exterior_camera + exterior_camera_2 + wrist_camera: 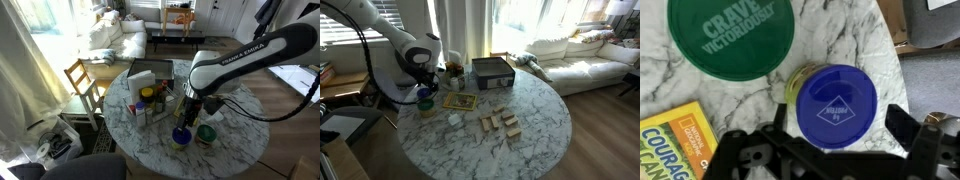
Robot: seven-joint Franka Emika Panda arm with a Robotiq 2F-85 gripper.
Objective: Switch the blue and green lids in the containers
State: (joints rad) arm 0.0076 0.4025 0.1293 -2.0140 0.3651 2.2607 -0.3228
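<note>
Gripper (825, 160) is hovering, spread and empty, above blue lid (836, 105) | lid is sitting on its container (792, 90) beside green lid (730, 35), near counter (680, 95) edge | risk: tight lid dragging container up, or shoving it off edge.

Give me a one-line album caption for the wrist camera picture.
Open pincer hangs above the blue lid on its tub, green lid beside it on marble table.

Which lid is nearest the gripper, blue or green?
The blue lid, marked with a white diamond: in the wrist view it sits right at the open gripper. The green lid lies farther off, at the frame's top edge.
</note>
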